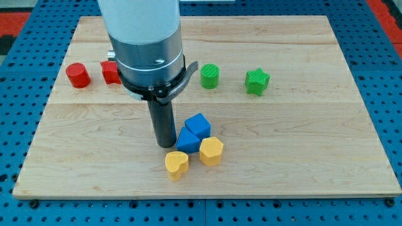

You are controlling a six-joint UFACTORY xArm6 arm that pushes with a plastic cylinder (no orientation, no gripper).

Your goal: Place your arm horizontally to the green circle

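The green circle stands on the wooden board right of centre near the view's top. My tip rests on the board well below and left of it, touching or almost touching the left side of a blue block. The rod hangs from a large grey and white arm body that covers the upper middle of the board. A green star sits to the right of the green circle.
A second blue block sits just above the first. Two yellow blocks lie below them. A red cylinder and a partly hidden red block stand at the upper left.
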